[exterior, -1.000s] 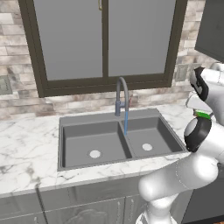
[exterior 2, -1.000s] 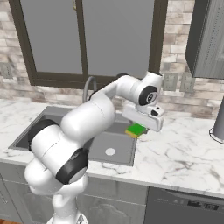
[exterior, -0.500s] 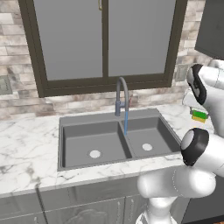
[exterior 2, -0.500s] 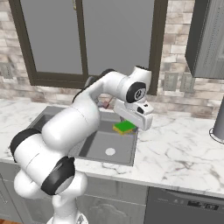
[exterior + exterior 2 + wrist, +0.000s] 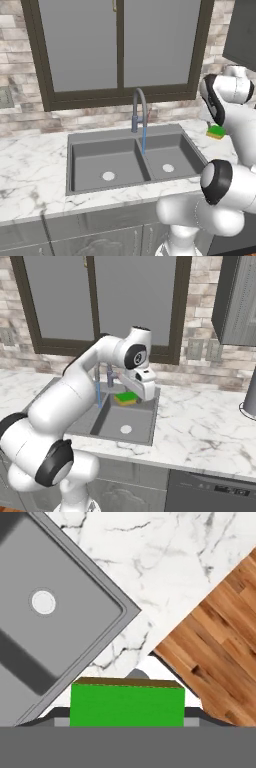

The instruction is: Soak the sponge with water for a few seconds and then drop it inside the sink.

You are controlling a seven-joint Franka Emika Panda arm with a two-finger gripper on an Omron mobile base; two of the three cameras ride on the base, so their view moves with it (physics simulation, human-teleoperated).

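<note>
The sponge (image 5: pixel 126 398) rides in the air, clamped by the gripper (image 5: pixel 134 398) over the right-hand part of the sink (image 5: pixel 141 426), while the water (image 5: pixel 98 393) falls as a thin blue stream from the faucet (image 5: pixel 139 109) into the area by the centre divider, well to one side of the sponge. The main risk, judging from this, is that the sponge never properly meets the stream: the stream is narrow, the arm is folded tightly around itself, and a small error in the sideways reach would leave the block dry or only grazed. A second risk is a release too near the rim: in the left base view the sponge (image 5: pixel 216 132) sits above the sink's right edge, close to the marble surface (image 5: pixel 30 175), so a slip there would land it on the surface rather than in a basin. In the hand view the sponge (image 5: pixel 127 704) lies squarely across the bottom, its green face toward the camera and a yellow edge along its top, held between the fingers, whose tips show at its left and right; they appear spread wide, gripping its two ends.
</note>
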